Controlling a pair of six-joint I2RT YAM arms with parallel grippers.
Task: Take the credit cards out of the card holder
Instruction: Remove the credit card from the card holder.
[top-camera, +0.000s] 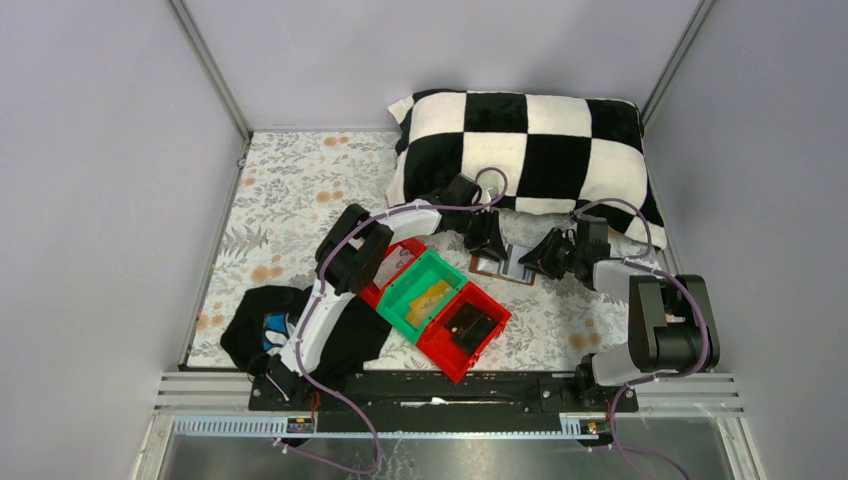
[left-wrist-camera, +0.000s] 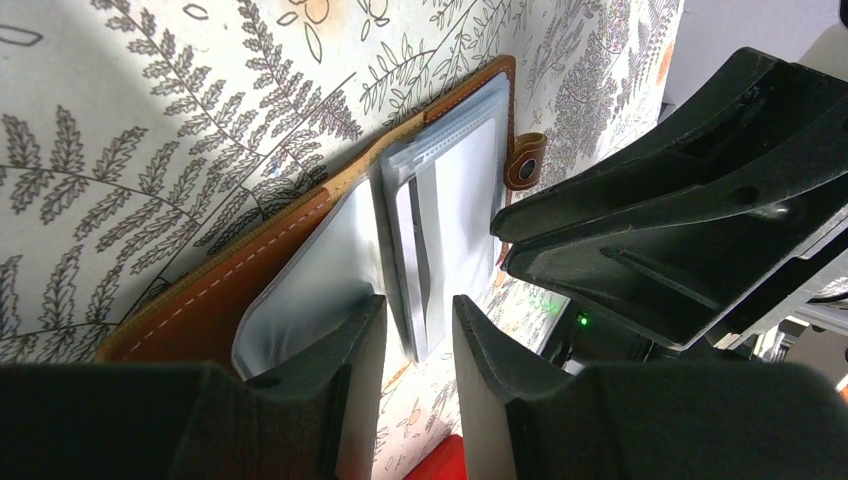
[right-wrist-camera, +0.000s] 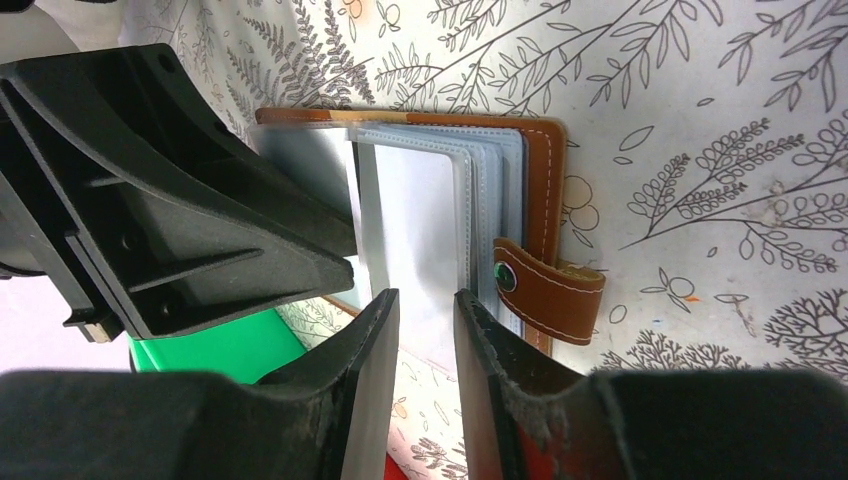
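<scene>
The card holder (top-camera: 505, 263) lies open on the floral tablecloth, between my two grippers. Its outside is reddish-brown leather (left-wrist-camera: 215, 300) with a snap strap (right-wrist-camera: 545, 290), and inside are grey-blue clear sleeves (left-wrist-camera: 450, 190). A pale grey credit card (right-wrist-camera: 415, 215) shows in the top sleeve. My left gripper (left-wrist-camera: 420, 330) is open, and the near edge of a raised sleeve pokes between its fingertips with a gap on the right side. My right gripper (right-wrist-camera: 425, 312) is also open, its tips just over the near edge of the top sleeve. The two grippers face each other closely.
Three plastic bins stand in a row in front of the wallet. The green one (top-camera: 441, 263) holds a yellow-tan piece (top-camera: 430, 297); a red one (top-camera: 492, 318) holds a black boxy object (top-camera: 468, 325). A chequered pillow (top-camera: 530, 150) lies behind, and a black cloth (top-camera: 255, 320) at the left.
</scene>
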